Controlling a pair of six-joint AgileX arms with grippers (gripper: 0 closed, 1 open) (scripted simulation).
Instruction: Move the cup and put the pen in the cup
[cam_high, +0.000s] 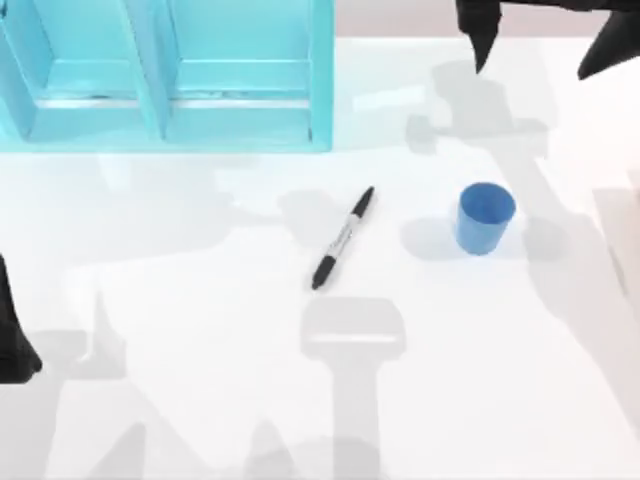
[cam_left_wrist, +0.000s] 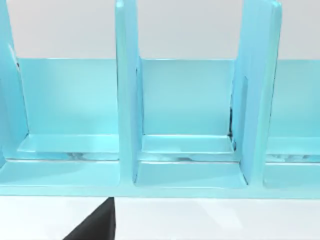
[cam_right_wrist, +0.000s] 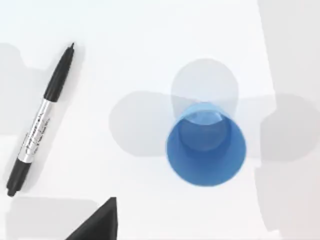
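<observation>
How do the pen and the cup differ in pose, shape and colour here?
The pen lies flat on the table, slanted; the cup stands upright, mouth up. The pen is long and slim, the cup short and round. The pen is black at both ends with a grey-white printed barrel; the cup is plain blue. Both rest apart on the table, untouched, the cup to the pen's right.

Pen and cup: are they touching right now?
Apart. The top view shows bare white table between the pen and the upright cup; the right wrist view shows the same gap.
</observation>
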